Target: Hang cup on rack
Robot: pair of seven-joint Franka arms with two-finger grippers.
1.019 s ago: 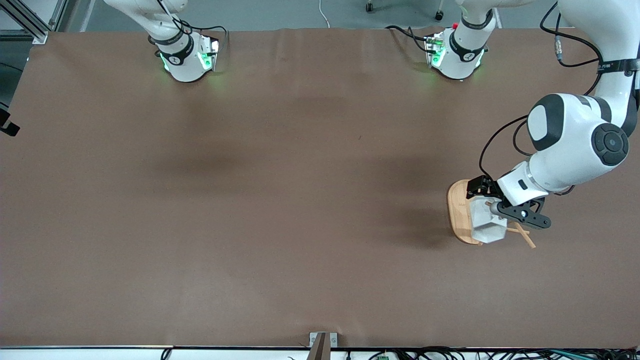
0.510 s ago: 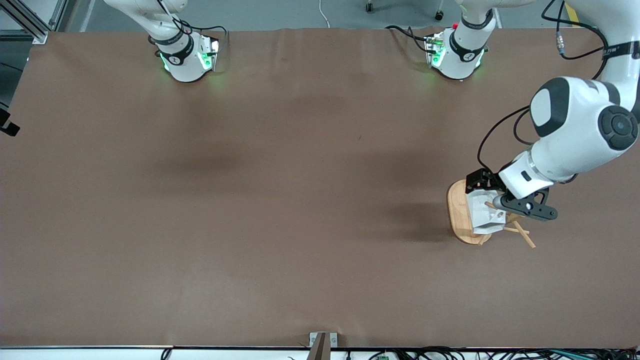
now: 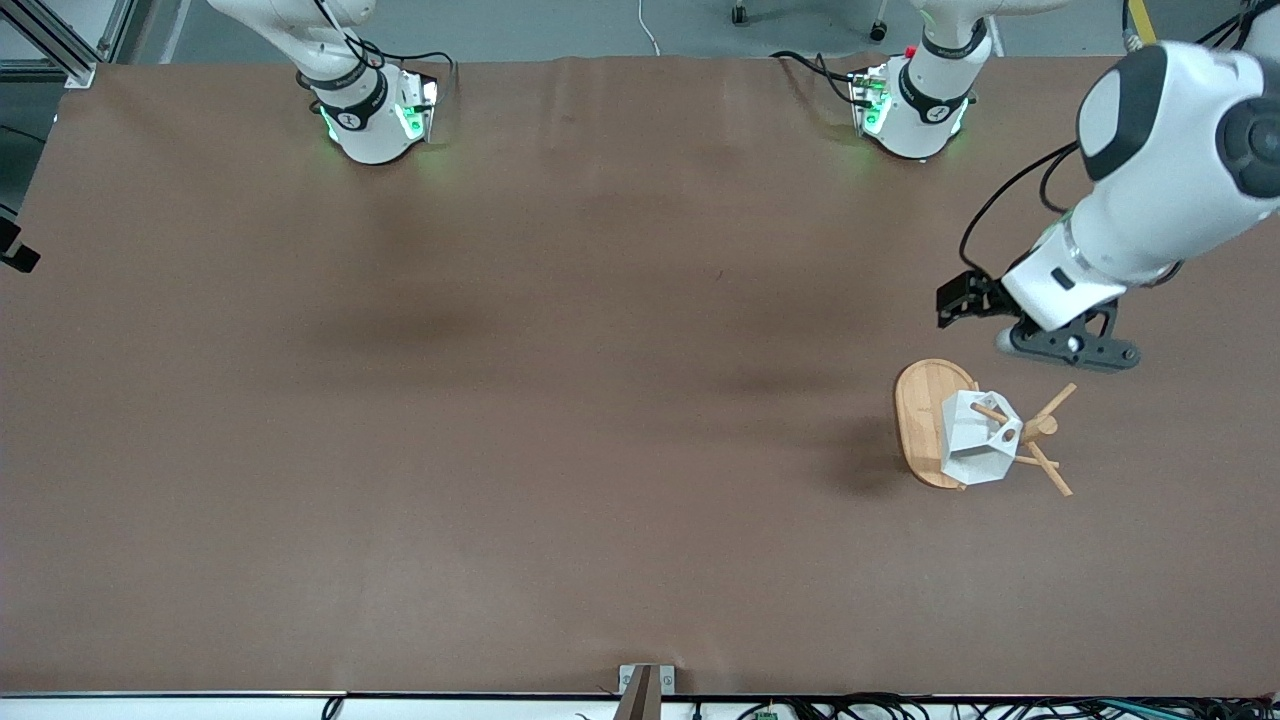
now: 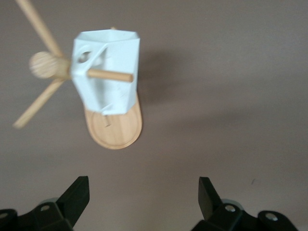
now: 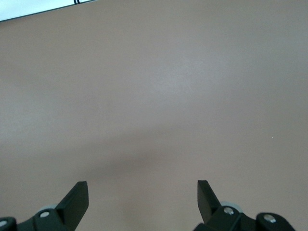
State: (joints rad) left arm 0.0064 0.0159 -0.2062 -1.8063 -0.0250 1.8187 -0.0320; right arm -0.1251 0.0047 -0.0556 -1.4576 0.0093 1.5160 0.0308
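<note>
The white faceted cup [image 3: 972, 447] hangs on a peg of the bamboo rack [image 3: 916, 412], over the rack's oval base, toward the left arm's end of the table. In the left wrist view the cup [image 4: 108, 77] sits beside the round post [image 4: 44, 65], and a peg tip sticks out across it. My left gripper [image 3: 958, 300] is open and empty in the air, apart from the rack, on the side toward the arms' bases. The left wrist view shows its fingers spread wide [image 4: 143, 192] with nothing between them. My right gripper [image 5: 143, 192] is open over bare table and waits.
Brown paper covers the table [image 3: 560, 400]. The two arm bases [image 3: 375, 120] [image 3: 915, 115] stand along the edge farthest from the front camera. Thin pegs [image 3: 1050, 480] stick out from the rack toward the left arm's end.
My left gripper has drawn back from the cup and rack toward the arms' bases. The cup stays on the peg, now in full view. The right arm has not moved.
</note>
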